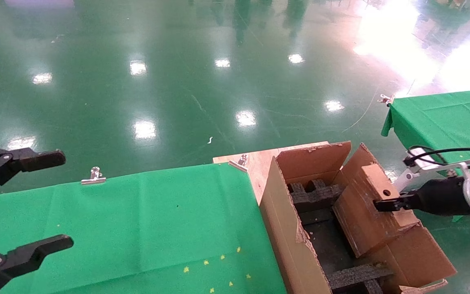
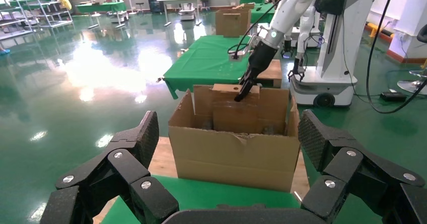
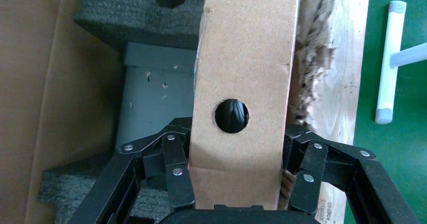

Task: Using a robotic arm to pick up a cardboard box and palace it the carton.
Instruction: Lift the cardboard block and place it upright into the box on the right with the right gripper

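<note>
The right gripper (image 1: pixel 384 204) of the robotic arm (image 1: pixel 443 197) is closed tight on the cardboard box (image 1: pixel 375 208), pinching it from both sides. In the right wrist view its black fingers (image 3: pixel 173 171) press on the two broad faces of the box (image 3: pixel 241 83), and the narrow side with the small round hole (image 3: pixel 231 116) faces the camera. The box hangs tilted over the open top of the carton (image 1: pixel 288 232), toward the 3 o'clock side of it. Its low end dips inside the carton, above the black foam inserts (image 1: pixel 312 194). In the head view the carton sits at about 4 o'clock, at the end of the desk (image 1: pixel 137 228) with the green cloth. The carton has ragged, torn edges and its flaps stand open. The left gripper (image 1: pixel 18 208) is at 9 o'clock, out over the edge of the green desk. Its fingers are spread wide apart and it holds nothing. In the left wrist view its two fingers (image 2: pixel 131 158) frame the carton (image 2: pixel 236 151) far off. Another green desk (image 1: pixel 447 118) stands at 2 o'clock, well apart from the carton.
</note>
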`<act>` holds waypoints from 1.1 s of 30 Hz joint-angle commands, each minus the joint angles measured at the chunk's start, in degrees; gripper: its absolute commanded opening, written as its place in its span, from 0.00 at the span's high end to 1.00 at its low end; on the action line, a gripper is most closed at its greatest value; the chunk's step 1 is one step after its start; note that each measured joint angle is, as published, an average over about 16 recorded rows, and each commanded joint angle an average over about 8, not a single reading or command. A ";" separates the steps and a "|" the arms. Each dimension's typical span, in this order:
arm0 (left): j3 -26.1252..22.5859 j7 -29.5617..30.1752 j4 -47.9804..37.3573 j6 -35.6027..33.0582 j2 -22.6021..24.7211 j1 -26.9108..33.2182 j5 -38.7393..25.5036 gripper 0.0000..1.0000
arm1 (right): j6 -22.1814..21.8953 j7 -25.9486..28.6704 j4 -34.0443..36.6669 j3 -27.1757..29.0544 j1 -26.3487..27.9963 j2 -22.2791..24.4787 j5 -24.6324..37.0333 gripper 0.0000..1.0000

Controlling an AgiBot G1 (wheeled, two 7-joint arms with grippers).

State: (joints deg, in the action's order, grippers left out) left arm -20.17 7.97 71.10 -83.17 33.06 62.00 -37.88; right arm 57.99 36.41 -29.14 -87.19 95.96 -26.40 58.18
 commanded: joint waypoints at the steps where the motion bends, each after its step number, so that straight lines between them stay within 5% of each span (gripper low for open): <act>1: 0.00 0.00 0.00 0.00 0.00 0.00 0.00 0.00 | -1.00 0.24 -0.37 -0.13 -0.88 -0.36 -0.10 1.00; 24: 0.00 0.00 0.00 0.00 0.00 0.00 0.00 0.00 | -5.69 -3.85 9.66 0.09 -10.97 -10.21 -3.57 0.99; 32: 0.00 0.00 -0.01 0.02 -0.01 -0.01 0.01 0.00 | -5.61 -4.98 12.45 0.35 -12.17 -12.08 -4.14 0.03; 33: 0.00 -0.01 -0.01 0.02 -0.01 -0.01 0.01 0.00 | -5.58 -5.05 12.62 0.37 -12.25 -12.20 -4.18 0.00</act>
State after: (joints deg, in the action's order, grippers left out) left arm -20.17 7.97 71.09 -83.15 33.05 61.99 -37.87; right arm 52.39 31.54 -16.98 -86.85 83.91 -38.29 54.07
